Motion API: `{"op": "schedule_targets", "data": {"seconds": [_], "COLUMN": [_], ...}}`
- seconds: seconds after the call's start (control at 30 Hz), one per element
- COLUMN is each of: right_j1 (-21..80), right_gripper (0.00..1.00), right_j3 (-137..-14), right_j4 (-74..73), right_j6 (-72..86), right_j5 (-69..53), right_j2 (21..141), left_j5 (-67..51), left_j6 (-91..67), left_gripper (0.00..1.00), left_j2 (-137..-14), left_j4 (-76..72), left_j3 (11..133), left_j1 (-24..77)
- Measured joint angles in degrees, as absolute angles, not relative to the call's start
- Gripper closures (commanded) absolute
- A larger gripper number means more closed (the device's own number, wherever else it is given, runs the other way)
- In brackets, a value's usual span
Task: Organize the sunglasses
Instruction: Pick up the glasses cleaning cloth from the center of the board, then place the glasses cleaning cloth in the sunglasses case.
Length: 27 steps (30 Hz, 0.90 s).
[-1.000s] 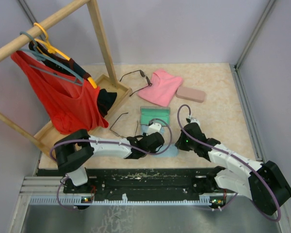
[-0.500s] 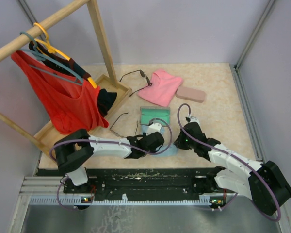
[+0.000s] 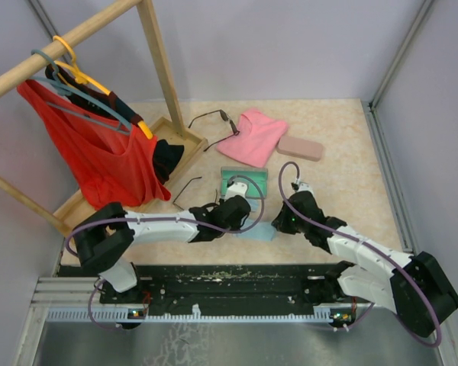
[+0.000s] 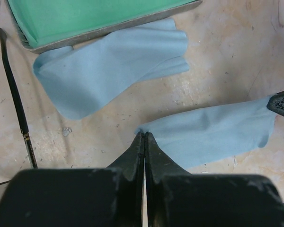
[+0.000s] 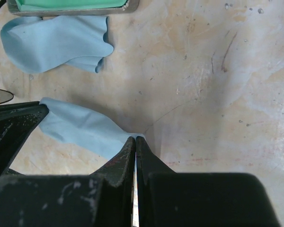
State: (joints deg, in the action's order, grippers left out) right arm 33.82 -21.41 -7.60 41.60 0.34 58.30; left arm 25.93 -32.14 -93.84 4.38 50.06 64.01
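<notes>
One pair of dark wire-framed sunglasses [image 3: 211, 119] lies at the back by the wooden rack base. A second pair of sunglasses [image 3: 186, 190] lies left of the open case [image 3: 244, 181] with green lining; its arm [image 4: 16, 101] shows in the left wrist view. A light-blue cloth [image 4: 213, 135] hangs stretched between both grippers. My left gripper [image 4: 145, 135] is shut on the cloth's left corner, and my right gripper [image 5: 135, 138] is shut on the opposite corner of the same cloth [image 5: 80, 127]. From above, my left gripper [image 3: 238, 219] and right gripper [image 3: 278, 223] are just in front of the case.
A second light-blue cloth [image 4: 109, 68] lies crumpled against the case's front edge. A pink cloth [image 3: 253, 136] and a closed pink case [image 3: 300, 147] lie at the back. A wooden clothes rack [image 3: 156, 53] with a red shirt [image 3: 99, 160] fills the left side.
My left gripper has shut on the cloth's corner and drawn up and away from the right gripper. The cloth now spans between both grippers. The right gripper stayed shut on its corner.
</notes>
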Motion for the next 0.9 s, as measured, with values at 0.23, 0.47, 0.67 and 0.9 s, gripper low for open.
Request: {"op": "schedule_targets", "data": {"seconds": [0.23, 0.47, 0.67, 0.9], "right_j1": [33.8, 33.8, 33.8, 33.7], "right_gripper": [1.00, 1.00, 1.00, 1.00], "right_j3": [-21.5, -24.9, -29.3, -35.4], "right_j4": [-4.3, -1.2, 1.5, 2.6], "right_j6": [41.6, 41.7, 41.6, 40.7], "right_j5": [-0.3, -0.5, 0.9, 2.7], "right_j2": [60.7, 65.3, 69.8, 76.1], "left_j5": [24.5, 22.8, 21.3, 19.8], "left_j6": [-31.1, -29.6, -27.8, -25.7], "left_gripper": [0.99, 0.99, 0.99, 0.99], "left_j2": [-92.3, -91.3, -90.4, -90.7], "left_j4": [3.4, 1.7, -0.3, -1.3], "left_j3": [49.1, 48.5, 48.3, 49.6], "left_j1": [62.1, 58.6, 54.8, 52.0]}}
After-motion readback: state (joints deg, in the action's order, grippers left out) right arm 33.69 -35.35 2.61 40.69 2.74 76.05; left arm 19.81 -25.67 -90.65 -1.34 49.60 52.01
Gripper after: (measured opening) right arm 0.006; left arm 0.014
